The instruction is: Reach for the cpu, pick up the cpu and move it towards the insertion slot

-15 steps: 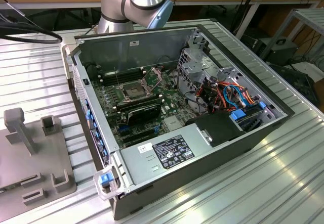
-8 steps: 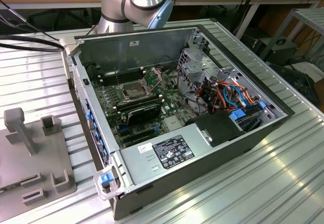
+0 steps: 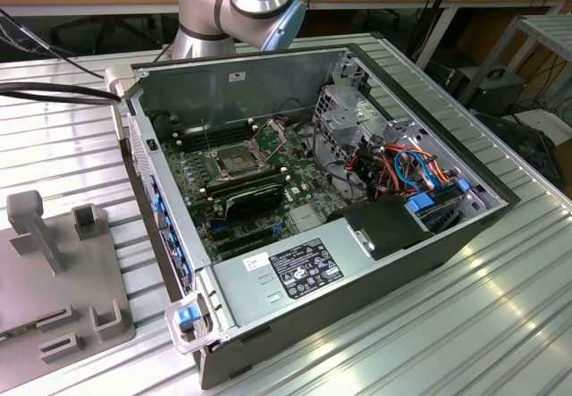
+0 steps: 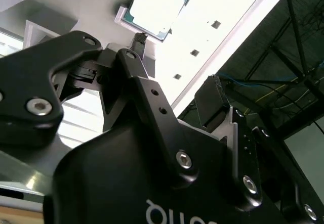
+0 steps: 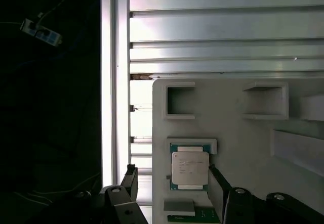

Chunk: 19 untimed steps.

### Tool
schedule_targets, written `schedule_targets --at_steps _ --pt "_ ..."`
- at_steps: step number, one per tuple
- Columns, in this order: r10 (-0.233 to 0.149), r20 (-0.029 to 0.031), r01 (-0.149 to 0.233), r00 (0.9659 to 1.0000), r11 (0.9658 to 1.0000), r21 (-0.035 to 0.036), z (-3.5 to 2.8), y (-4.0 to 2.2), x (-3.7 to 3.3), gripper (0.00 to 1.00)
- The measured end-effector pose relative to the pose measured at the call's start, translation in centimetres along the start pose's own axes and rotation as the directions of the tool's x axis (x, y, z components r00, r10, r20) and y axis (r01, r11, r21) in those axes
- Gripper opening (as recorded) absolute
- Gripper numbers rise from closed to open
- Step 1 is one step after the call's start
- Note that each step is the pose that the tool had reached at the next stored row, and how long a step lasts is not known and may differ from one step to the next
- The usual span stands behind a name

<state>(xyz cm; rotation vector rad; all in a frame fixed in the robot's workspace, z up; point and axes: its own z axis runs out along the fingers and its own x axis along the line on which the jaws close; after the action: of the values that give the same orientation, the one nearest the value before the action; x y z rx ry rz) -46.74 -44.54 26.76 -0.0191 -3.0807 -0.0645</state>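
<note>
The cpu point(image 5: 190, 169) is a small square chip with a silvery lid and green edge. It lies flat in a recess of a pale grey fixture plate point(image 5: 243, 133). In both wrist views my gripper point(image 5: 173, 188) is open, and its black fingers point(image 5: 217, 191) stand apart from the chip, one on either side, touching nothing. The cpu point(image 4: 157, 6) also shows beyond the gripper point(image 4: 177, 70). The insertion slot point(image 3: 234, 159), a square socket with a silvery frame and dark centre, sits on the green motherboard inside the open computer case point(image 3: 420, 235). The arm's grey and blue joint point(image 3: 241, 3) rises behind the case.
A black expansion card point(image 3: 255, 201) lies just in front of the slot, with long memory slots point(image 3: 214, 137) behind it. A metal drive cage point(image 3: 353, 119), coloured cables point(image 3: 407, 168) and a labelled power supply point(image 3: 295, 271) fill the case. A grey fixture point(image 3: 54, 271) lies on the ribbed aluminium table point(image 3: 500, 324).
</note>
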Motion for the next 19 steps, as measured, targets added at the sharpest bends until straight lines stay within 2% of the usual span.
schedule_targets --at_steps 2,4,12,16,19 --pt "0.000 0.0001 0.000 1.0000 1.0000 0.0006 0.06 0.00 -0.23 0.66" --pt "0.000 0.0001 0.000 1.0000 1.0000 0.0027 0.06 0.00 -0.23 0.66" --pt "0.000 0.0000 0.000 1.0000 1.0000 0.0031 0.08 0.00 -0.25 0.66" --pt "0.000 0.0001 0.000 1.0000 1.0000 0.0042 0.30 0.00 -0.64 0.66" --pt "0.000 0.0002 -0.001 1.0000 1.0000 0.0073 0.77 -0.05 -0.82 0.66"
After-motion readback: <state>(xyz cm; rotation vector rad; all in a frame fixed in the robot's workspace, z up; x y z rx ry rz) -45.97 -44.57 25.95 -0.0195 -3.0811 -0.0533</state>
